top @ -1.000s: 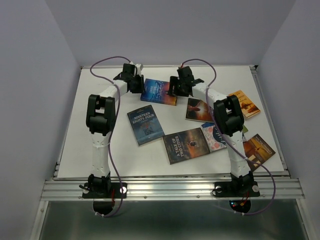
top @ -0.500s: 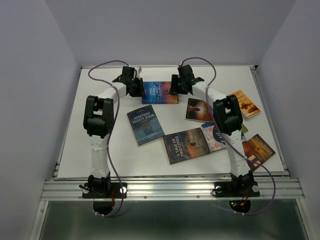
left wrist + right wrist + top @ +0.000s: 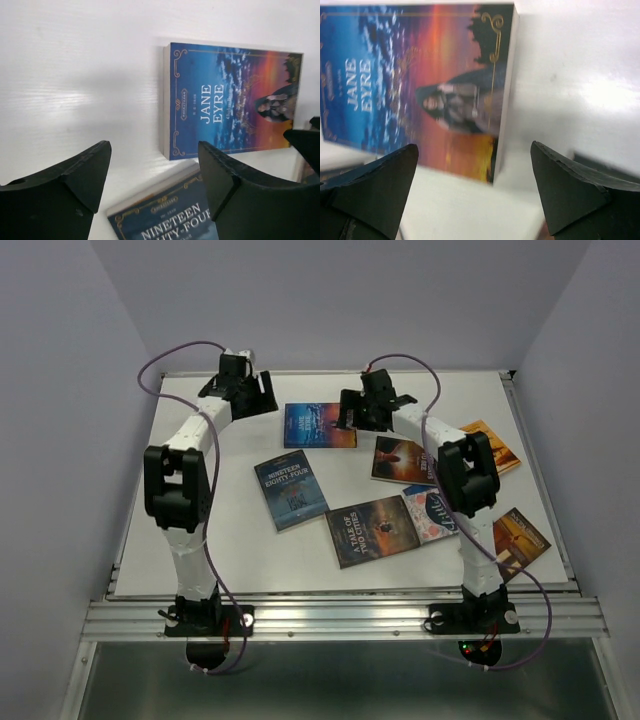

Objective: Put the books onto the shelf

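Beneath the left wrist camera, the left fingers (image 3: 70, 185) stood wide apart over the bare white surface (image 3: 75, 75), holding nothing. The blue-and-orange Jane Eyre paperback (image 3: 225, 100) lay flat just beyond them, its pale page edge facing the open stretch on the left. A corner of the dark blue Nineteen Eighty-Four paperback (image 3: 165, 222) lay near it but apart.

In the right wrist view, the right fingers (image 3: 375, 190) were also spread wide and empty. Jane Eyre's orange end showed between them, and its page edge met bare surface on the right.

From above, Jane Eyre lay flat between the two arms towards the far edge, the left fingers off to its left and the right fingers at its right end. Nineteen Eighty-Four sat mid-surface. The dark brown Tale of Two Cities paperback (image 3: 367, 530) lay nearer, just beside a pink-and-teal paperback (image 3: 432, 515). A dark red-orange paperback (image 3: 398, 460), an orange-brown paperback (image 3: 500, 450) and a brown paperback (image 3: 522, 538) crowded the right side, partly behind the right arm. The far left strip lay open.
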